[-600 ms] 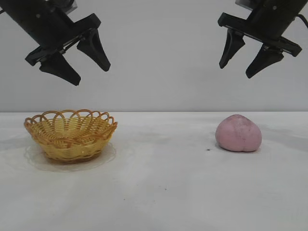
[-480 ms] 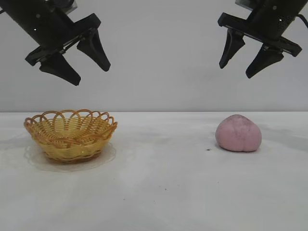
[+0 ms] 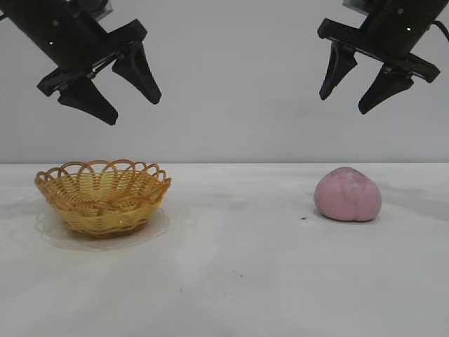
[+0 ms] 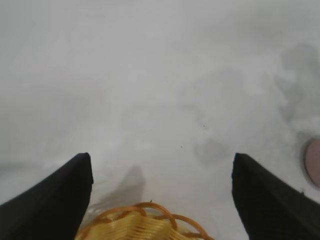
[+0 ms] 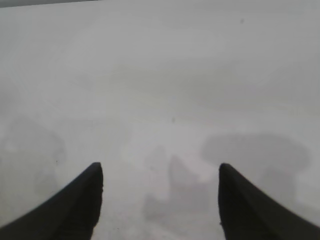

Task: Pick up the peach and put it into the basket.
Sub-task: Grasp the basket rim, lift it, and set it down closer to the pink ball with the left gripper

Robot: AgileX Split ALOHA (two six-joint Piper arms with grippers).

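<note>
Peach (image 3: 348, 194) sits on the white bench (image 3: 231, 281), right side in exterior view, resting on its own w/ nothing touching it. Dusty pink, rounded, a darker smudge near its top. Tiny dark speck on the bench just beside it, toward the middle. In left wrist view only a thin pink sliver of peach (image 4: 313, 162) shows at the frame edge.

Basket (image 3: 103, 195) stands upright on the bench at the left, well apart from the peach, about level w/ it in depth. Yellow weave, orange-brown looped rim, nothing inside as far as can be seen. Left wrist view catches part of its rim (image 4: 145, 222) between the two fingertips.

Above and behind: left hand (image 3: 123, 91) hangs over the basket, clear of it, tilted downward and toward the middle, fingers spread wide, holding nothing. Right hand (image 3: 351, 95) hangs high over the peach, also angled downward, fingers apart, gap somewhat narrower than the left's, nothing between them. Right wrist view shows just bare bench w/ faint grey shadows between its fingertips (image 5: 85, 200).

Plain grey wall (image 3: 231, 84) at the back.
</note>
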